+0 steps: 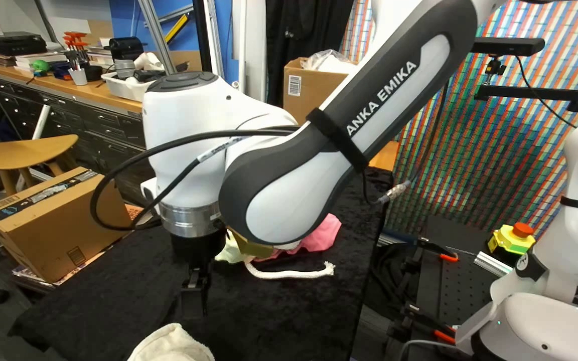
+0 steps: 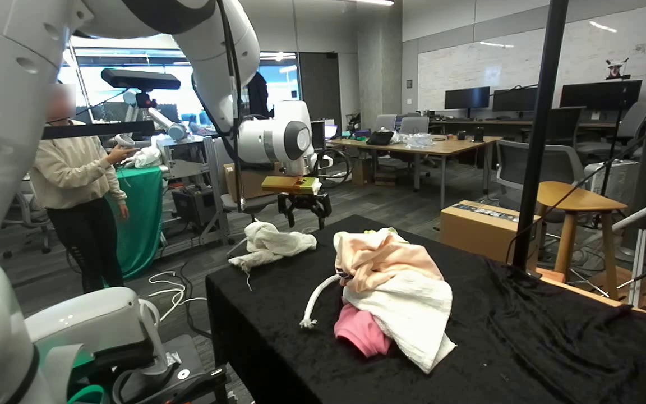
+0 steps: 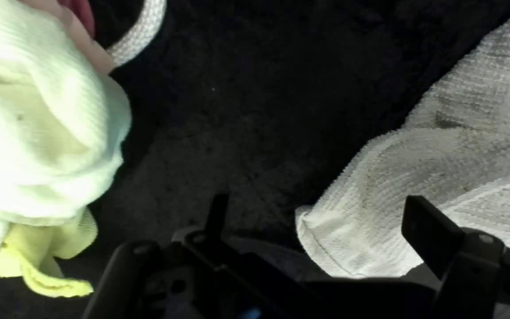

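My gripper (image 2: 306, 223) is open and empty, pointing down above the black-draped table (image 2: 278, 336). It also shows edge-on in an exterior view (image 1: 193, 303). In the wrist view, its fingers (image 3: 317, 204) are wide apart, with the end of a crumpled white towel (image 3: 370, 212) seen between and beyond them. This towel lies at the table edge in both exterior views (image 2: 278, 244) (image 1: 171, 346). A cloth pile lies apart from it: a peach cloth (image 2: 384, 255), a white cloth (image 2: 407, 314), a pink cloth (image 2: 362, 331) and a yellow cloth (image 3: 47, 261). A white rope (image 1: 289, 274) sticks out from the pile.
A cardboard box (image 1: 58, 220) and a wooden stool (image 2: 581, 196) stand beside the table. A black post (image 2: 536, 129) rises at the table's edge. A person (image 2: 76, 185) stands behind the arm. A red emergency button (image 1: 522, 229) sits near the white arm base (image 1: 545, 321).
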Controlling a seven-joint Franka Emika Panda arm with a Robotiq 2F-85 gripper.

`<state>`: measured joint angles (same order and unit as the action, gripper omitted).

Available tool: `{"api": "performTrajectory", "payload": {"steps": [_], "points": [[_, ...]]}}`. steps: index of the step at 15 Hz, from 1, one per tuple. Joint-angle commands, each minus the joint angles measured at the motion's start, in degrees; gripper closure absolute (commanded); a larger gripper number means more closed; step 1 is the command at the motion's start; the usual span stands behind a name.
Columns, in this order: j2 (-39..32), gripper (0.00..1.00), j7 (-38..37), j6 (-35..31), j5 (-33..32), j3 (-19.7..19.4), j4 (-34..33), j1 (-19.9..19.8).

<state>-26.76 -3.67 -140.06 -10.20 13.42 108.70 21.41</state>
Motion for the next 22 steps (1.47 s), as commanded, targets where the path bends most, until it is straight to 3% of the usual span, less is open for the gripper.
{"api": "performTrajectory", "payload": {"steps": [1,10,15,22], "points": [[-4.52,0.0,4.03,1.97,3.74,2.04,-6.58,-0.54],[-15.05,0.0,4.65,9.96,13.67,3.33,-19.03,-1.13],[-16.3,0.0,7.68,16.66,19.55,5.92,-21.06,-3.04],[-16.58,0.0,6.21,20.6,23.02,5.61,-22.03,-2.61]]}}
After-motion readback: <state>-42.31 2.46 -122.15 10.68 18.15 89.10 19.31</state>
